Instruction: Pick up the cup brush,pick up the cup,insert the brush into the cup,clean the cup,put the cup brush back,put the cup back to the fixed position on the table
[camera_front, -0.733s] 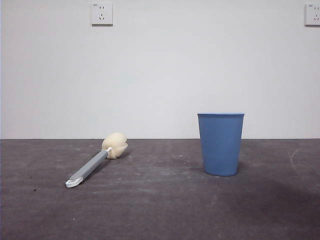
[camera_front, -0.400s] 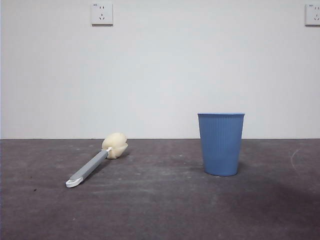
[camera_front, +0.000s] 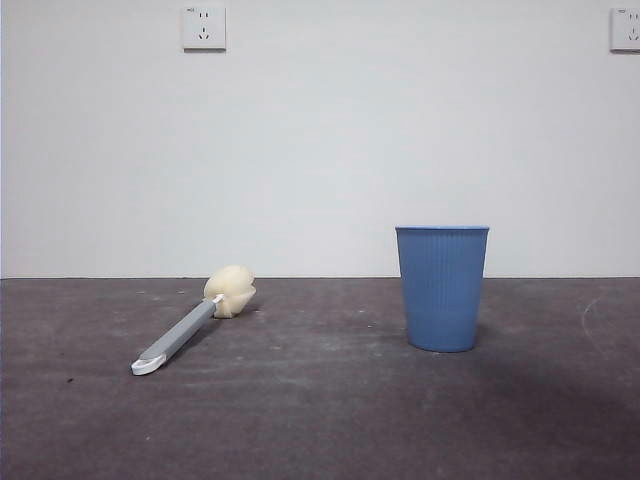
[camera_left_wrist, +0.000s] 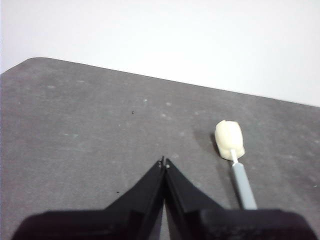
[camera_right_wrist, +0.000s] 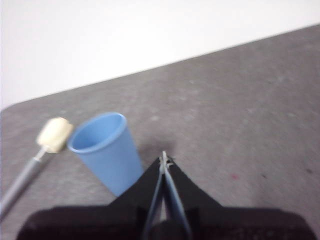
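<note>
The cup brush (camera_front: 190, 326) lies flat on the table (camera_front: 320, 420) at the left, its cream sponge head toward the wall and its white looped end toward me. The blue ribbed cup (camera_front: 441, 287) stands upright at the right. No arm shows in the front view. My left gripper (camera_left_wrist: 164, 162) is shut and empty, hovering above the table beside the cup brush (camera_left_wrist: 231, 150). My right gripper (camera_right_wrist: 164, 159) is shut and empty, just beside the cup (camera_right_wrist: 106, 150), with the brush (camera_right_wrist: 37, 156) beyond it.
A white wall rises behind the table, with a socket (camera_front: 203, 27) at upper left and another socket (camera_front: 625, 29) at upper right. The table's rounded corner (camera_left_wrist: 30, 62) shows in the left wrist view.
</note>
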